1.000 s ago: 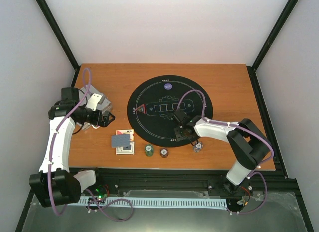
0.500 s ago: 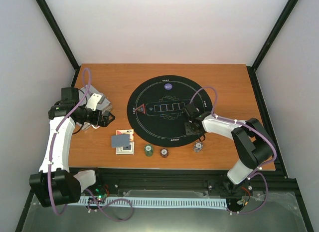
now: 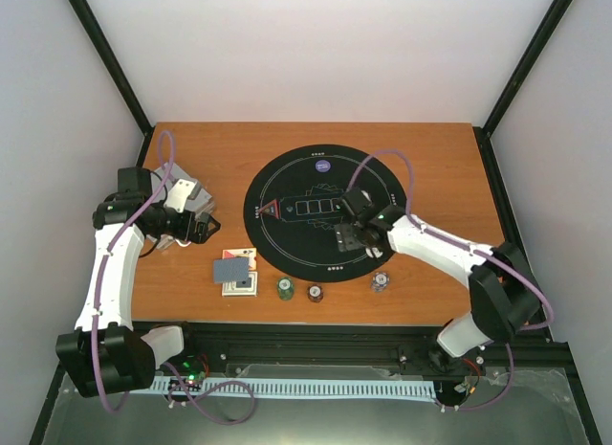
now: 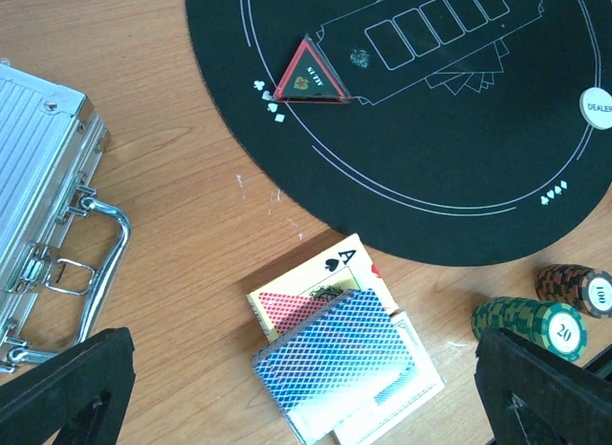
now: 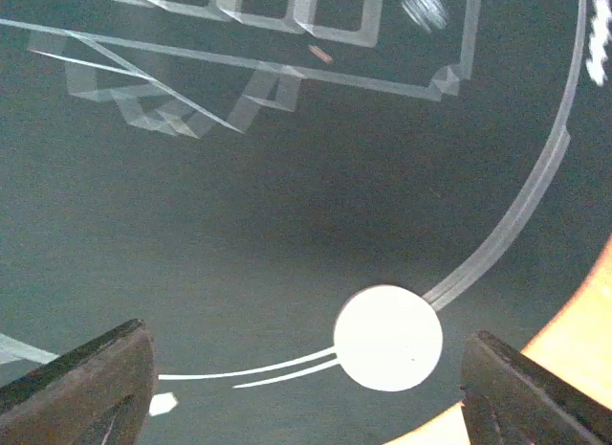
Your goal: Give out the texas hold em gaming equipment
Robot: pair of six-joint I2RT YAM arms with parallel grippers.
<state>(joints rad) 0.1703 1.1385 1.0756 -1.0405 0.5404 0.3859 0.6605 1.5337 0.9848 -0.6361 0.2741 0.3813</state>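
Near table (image 3: 191, 148) edge: green chip (image 3: 285, 289), brown chip (image 3: 315, 293), grey-backed cards (image 4: 335, 364). White dealer button (image 5: 388, 338) flat on mat (image 5: 239, 225) near rim, under right gripper (image 5: 306, 383): jaws wide, holding nothing. Near cards, left gripper (image 4: 306, 388) wide, empty. Since earlier, right gripper moved farther onto mat, jaws wider.

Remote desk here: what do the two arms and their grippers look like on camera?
The left arm and right arm match: smooth white link shells, black joint housings, black bases. A purple cable loops loosely along each. The left gripper and right gripper are black, with blunt matte-black fingers. No markings are readable.
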